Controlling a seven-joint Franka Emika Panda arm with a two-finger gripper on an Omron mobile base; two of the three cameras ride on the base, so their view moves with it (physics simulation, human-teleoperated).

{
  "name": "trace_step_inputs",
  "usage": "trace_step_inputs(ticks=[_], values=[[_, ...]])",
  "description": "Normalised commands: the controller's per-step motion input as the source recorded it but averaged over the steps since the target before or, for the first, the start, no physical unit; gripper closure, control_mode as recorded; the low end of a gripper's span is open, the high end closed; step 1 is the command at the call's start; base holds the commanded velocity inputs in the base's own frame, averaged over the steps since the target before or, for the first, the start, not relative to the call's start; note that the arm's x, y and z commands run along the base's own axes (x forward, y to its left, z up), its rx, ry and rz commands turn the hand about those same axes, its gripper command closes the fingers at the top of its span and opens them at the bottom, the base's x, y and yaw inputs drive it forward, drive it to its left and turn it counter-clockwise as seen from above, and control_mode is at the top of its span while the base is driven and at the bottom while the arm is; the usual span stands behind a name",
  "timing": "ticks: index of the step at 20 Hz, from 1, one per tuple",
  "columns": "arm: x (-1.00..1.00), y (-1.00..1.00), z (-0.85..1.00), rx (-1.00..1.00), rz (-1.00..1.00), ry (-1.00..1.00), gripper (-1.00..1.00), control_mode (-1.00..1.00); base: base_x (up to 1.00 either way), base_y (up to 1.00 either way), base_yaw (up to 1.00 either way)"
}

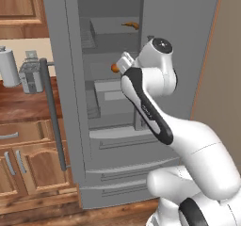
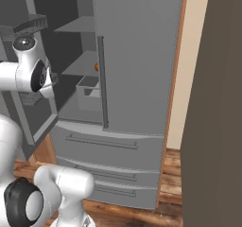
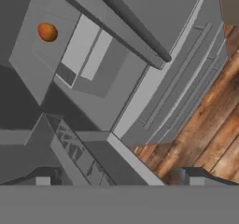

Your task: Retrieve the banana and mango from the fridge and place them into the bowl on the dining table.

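Fingertips stand spread wide at the bottom of the hand view, one at 7 o'clock and the other at 5 o'clock, with nothing between them — the gripper is empty. It looks at a slant into the fridge, whose left door hangs open; a long dark bar handle crosses toward 1 o'clock, and the wooden floor lies at 4 o'clock.

On a grey shelf at 10 o'clock in the hand view sits the mango, well apart from the fingertips. In the left base view the mango peeks out just at 9 o'clock of the white wrist, on the middle shelf; in the right base view it shows as an orange speck beside the closed door's handle.

One shelf higher lies the banana, on a grey bin top at 12 o'clock of the arm — clear of the hand.

Left of the fridge, at 9 o'clock, a wooden counter carries a toaster and a white paper roll.
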Motion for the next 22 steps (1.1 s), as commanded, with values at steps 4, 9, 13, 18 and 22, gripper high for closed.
trace_step_inputs(ticks=[4, 9, 13, 18, 22], values=[[-0.46, -0.94, 0.0, -0.07, -0.07, 0.17, -1.0, -1.0, 0.0, 0.0, 0.0], [-0.33, -0.98, -0.07, -0.23, 0.04, -0.01, -1.0, -1.0, 0.0, 0.0, 0.0], [-0.26, -0.99, -0.09, -0.29, 0.21, -0.09, -1.0, -1.0, 0.0, 0.0, 0.0], [0.02, -0.87, -0.08, -0.31, 0.27, -0.17, -1.0, -1.0, 0.0, 0.0, 0.0], [0.44, -0.33, 0.0, -0.25, 0.26, -0.08, -1.0, -1.0, 0.0, 0.0, 0.0]])
